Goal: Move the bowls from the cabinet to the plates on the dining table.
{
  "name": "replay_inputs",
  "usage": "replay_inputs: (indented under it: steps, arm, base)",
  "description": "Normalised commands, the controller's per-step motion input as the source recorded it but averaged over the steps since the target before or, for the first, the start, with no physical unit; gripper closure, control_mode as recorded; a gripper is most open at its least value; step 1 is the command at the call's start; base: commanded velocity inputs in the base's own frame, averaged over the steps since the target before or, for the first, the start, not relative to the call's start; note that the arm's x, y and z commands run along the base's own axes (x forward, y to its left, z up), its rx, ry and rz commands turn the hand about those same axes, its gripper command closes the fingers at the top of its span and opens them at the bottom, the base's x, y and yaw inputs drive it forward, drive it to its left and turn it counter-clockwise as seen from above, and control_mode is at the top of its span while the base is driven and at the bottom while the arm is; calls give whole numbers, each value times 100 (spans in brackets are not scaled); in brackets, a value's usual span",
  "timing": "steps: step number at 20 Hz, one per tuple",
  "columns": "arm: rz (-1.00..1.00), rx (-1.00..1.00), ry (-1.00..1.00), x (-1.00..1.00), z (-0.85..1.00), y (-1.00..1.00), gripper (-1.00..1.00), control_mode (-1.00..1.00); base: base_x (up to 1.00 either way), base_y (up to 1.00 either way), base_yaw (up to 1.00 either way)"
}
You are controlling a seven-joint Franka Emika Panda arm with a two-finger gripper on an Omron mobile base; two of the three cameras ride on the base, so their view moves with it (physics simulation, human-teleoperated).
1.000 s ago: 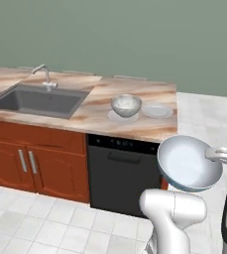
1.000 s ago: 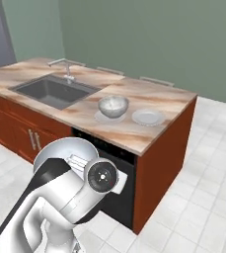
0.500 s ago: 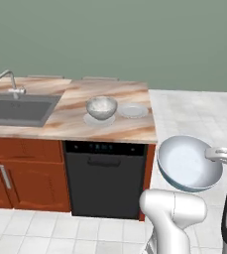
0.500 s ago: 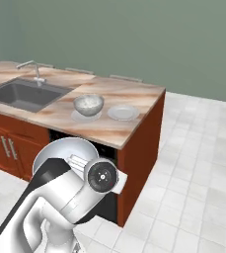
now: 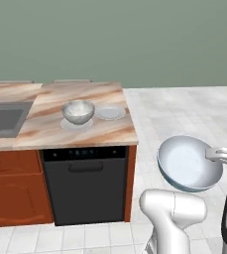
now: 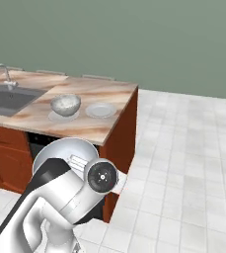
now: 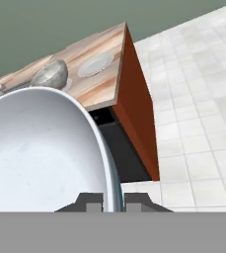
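My gripper (image 7: 113, 200) is shut on the rim of the white bowl with a bluish inside (image 7: 40, 153), held tilted in the air over the floor. This same bowl (image 5: 189, 163) hangs right of the dining table (image 5: 105, 131), clear of its end, and peeks from behind my arm (image 6: 65, 150). The grey speckled bowl (image 5: 78, 111) stands on one plate on the marble top. Beside it lies the second pale plate (image 5: 110, 112), with nothing on it. Both show again as the speckled bowl (image 6: 65, 104) (image 7: 50, 74) and the bare plate (image 6: 100, 109) (image 7: 94, 64). The tall cabinet is out of view.
A sink (image 5: 1, 119) with a faucet (image 6: 6, 74) is set in the counter's left part. A black dishwasher (image 5: 85, 183) sits under the top, with red-brown low cabinets (image 5: 11, 188) beside it. Open tiled floor (image 6: 193, 163) stretches to the right.
The whole scene has slid left in both base views, so the base has moved; the table's end and the bare plate stand further left. The bowl stays in the gripper as before.
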Motion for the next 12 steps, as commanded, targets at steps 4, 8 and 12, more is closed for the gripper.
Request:
replay_inputs:
  steps: [4,8,12]
  arm:
    - [0,0,0,0,0,0,100,100]
    - [0,0,0,0,0,0,100,100]
    - [0,0,0,0,0,0,100,100]
  base:
    - [0,-32,-27]
    - [0,-27,-22]
    - [0,-11,-11]
